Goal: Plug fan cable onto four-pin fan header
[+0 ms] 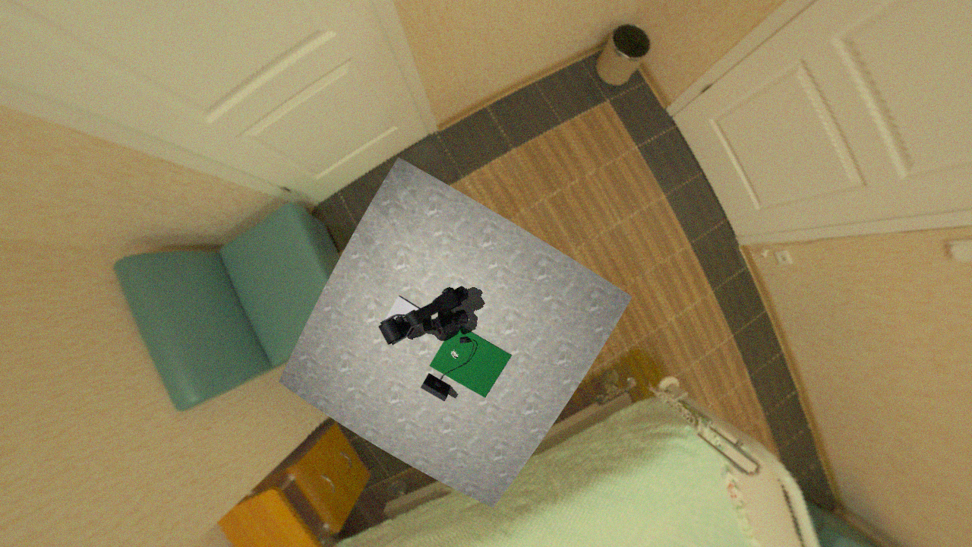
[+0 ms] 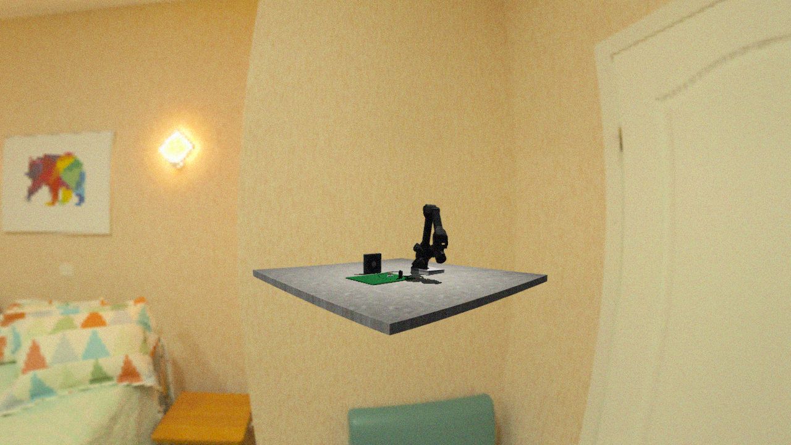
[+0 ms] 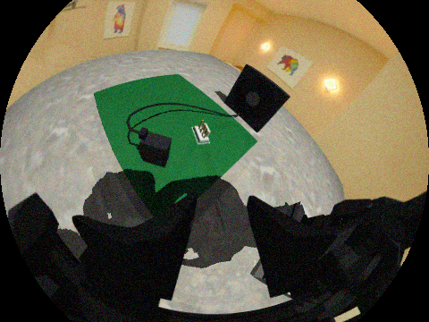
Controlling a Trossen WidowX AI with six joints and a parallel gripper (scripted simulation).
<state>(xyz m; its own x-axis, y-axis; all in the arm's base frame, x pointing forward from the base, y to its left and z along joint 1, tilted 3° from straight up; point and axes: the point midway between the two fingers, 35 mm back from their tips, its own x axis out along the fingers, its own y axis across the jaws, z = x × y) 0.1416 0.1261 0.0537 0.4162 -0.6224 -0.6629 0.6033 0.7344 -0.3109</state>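
Observation:
The black plug (image 1: 465, 339) (image 2: 400, 274) (image 3: 155, 148) sits near one edge of the green board (image 1: 486, 371) (image 2: 370, 280) (image 3: 147, 91), off the header. The white four-pin header (image 1: 454, 354) (image 3: 202, 133) is bare, with its pins showing, right of the plug in the wrist view. The thin black cable (image 3: 179, 104) loops over the board from the plug to the square black fan (image 1: 435, 385) (image 2: 372, 263) (image 3: 256, 100). My gripper (image 3: 222, 199) is open and empty, back from the plug. Its fingers touch neither plug nor board.
The fan stands upright beside the board, on the header's side. The arm's shadow falls on the grey table (image 1: 544, 299) (image 2: 387, 307) (image 3: 54, 125) and the board's near corner. A pale plate (image 2: 431, 271) lies at the arm's base.

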